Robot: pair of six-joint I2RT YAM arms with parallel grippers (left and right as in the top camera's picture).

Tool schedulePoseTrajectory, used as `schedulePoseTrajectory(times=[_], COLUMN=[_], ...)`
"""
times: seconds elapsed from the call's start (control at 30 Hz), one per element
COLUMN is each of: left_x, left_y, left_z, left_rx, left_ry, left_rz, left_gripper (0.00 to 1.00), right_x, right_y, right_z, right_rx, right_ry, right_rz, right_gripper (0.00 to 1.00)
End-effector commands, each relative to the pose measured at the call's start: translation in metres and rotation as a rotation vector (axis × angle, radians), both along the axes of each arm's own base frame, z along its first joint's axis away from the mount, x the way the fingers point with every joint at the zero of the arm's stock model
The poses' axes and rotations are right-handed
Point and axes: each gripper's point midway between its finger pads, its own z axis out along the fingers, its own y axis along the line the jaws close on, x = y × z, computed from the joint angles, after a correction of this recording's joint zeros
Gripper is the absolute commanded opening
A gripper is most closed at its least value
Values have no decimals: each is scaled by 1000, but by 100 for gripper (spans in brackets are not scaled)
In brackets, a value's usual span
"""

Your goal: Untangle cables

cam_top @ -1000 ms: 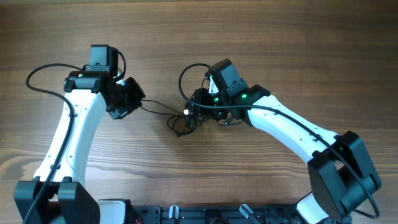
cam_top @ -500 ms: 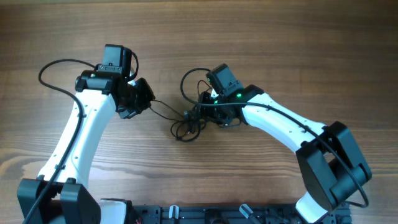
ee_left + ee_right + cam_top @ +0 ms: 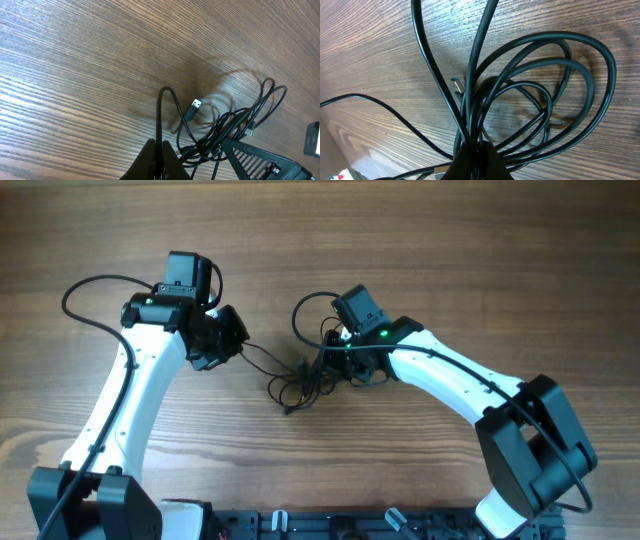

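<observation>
Nearest first: both arm bases sit at the near edge of the table [image 3: 450,240], one towards each near corner, and both arms reach inward to its middle. Between them lie the cables [image 3: 297,386], a loose knot of thin dark loops on the bare wood. The knot is roughly midway between the left and right edges and a little nearer the near edge than either hand.

Next out, the right hand [image 3: 330,363] is clenched on a bundle. The right wrist view shows several loops converging into the closed fingers [image 3: 480,165] and fanning out over the wood. Judgement: the grip takes more than one strand, so a pull from here would likely drag the whole knot rather than free one cord.

The left hand [image 3: 240,343] is clenched on a single strand. Its wrist view shows that strand rising from between the closed fingers [image 3: 147,162], arching over and dropping into the knot. Judgement: it is held as an anchor, fixing one side while the other is worked.

A silvery plug [image 3: 195,105] shows free beside the loops, gripped by neither hand. Whether it rests on the wood or hangs just above it cannot be told. Such a loose end is the natural one to feed back through.

Farthest, a thicker black wire [image 3: 75,295] loops from the left arm towards the far left corner; it is arm wiring, not part of the job. The knot is not yet opened.
</observation>
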Motion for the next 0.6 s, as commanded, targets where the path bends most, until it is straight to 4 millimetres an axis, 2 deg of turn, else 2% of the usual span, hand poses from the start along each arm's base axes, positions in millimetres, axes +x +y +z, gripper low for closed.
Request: schedulePoseTrajectory(times=[0.0,0.13,0.23,0.3,0.37,0.47,0.53,0.57], left_x=[2,3,4,4,5,5,5,5], left_y=[7,15,26,34,40,41,41,41], left_z=[-3,-4,-5,-5,-5,-5,-5,-5], left_rx=[46,92,148,185,211,211,209,209], left_ry=[-3,-7,-9,-8,-10,-8,-7,-8], left_rz=[5,17,53,99,137,183,189,189], left_gripper=[6,6,6,6,7,8,8,8], right_x=[0,6,10,12,12,8,3,-2], right_y=[10,5,-14,-28,-45,-69,-72,-63], right_z=[21,58,91,106,114,114,113,117], right_rx=[82,139,147,129,79,-26,-40,7], right_ry=[6,-82,-176,-235,-275,-281,-274,-273], right_rz=[28,57,68,77,63,12,27,81], right_gripper=[4,4,4,4,5,5,4,4])
